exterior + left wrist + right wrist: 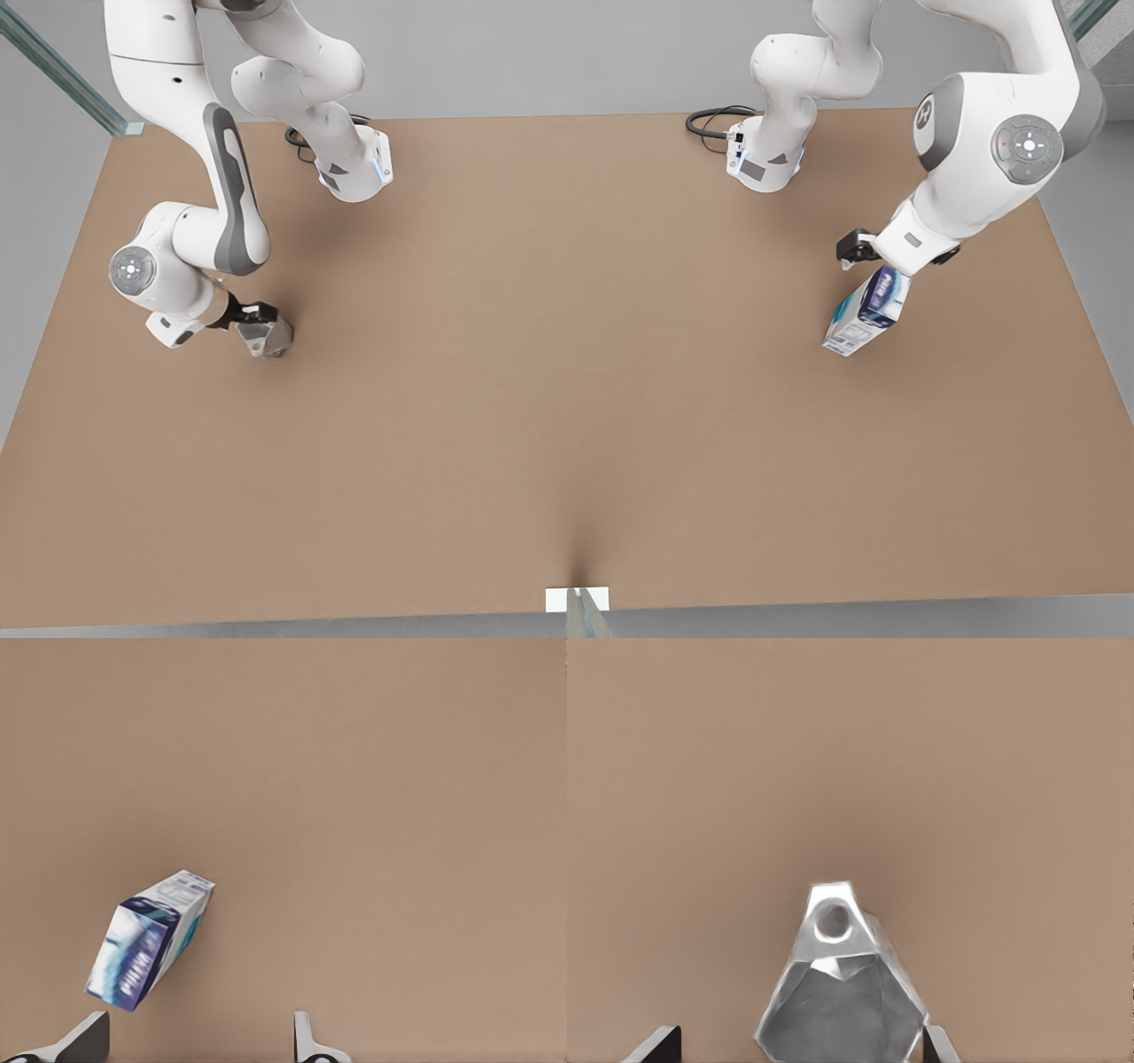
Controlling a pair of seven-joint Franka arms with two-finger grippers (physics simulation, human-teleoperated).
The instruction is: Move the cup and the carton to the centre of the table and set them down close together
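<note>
White-and-blue carton, print unreadable, stands upright at your front view's right, beside the left gripper's spread fingers. Your right gripper, parted, flanks the grey faceted cup above the brown table.

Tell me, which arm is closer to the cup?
The right. Its gripper is at the cup, fingers either side. The left gripper is by the upright carton, far across the table.
</note>
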